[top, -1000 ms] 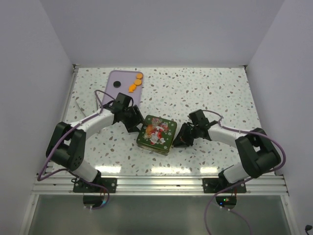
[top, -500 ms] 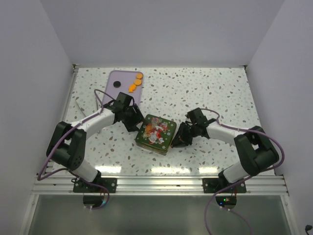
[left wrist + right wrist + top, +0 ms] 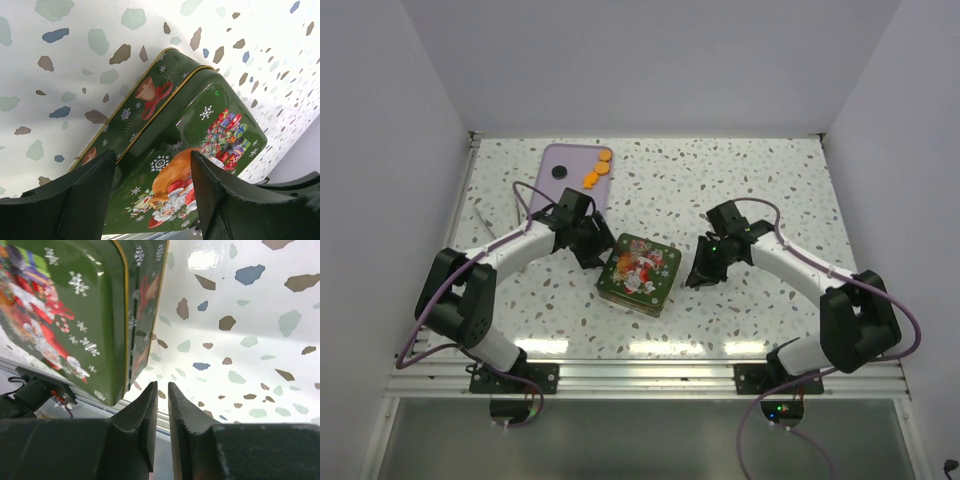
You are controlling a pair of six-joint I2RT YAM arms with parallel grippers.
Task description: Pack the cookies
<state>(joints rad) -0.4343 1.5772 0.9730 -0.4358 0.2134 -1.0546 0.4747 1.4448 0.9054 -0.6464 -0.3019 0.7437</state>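
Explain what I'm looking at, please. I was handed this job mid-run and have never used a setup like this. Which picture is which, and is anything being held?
Two robot arms are bolted at the near edge of a speckled table. The overhead picture looks down on both arms. The other two come from a camera on each wrist, looking past that arm's own fingers.

A closed green Christmas tin sits mid-table. Behind it lies a purple tray with a few orange cookies and one black cookie.

The left gripper is open at the tin's far left corner. The right gripper is shut, beside the tin's right side. Neither holds anything.
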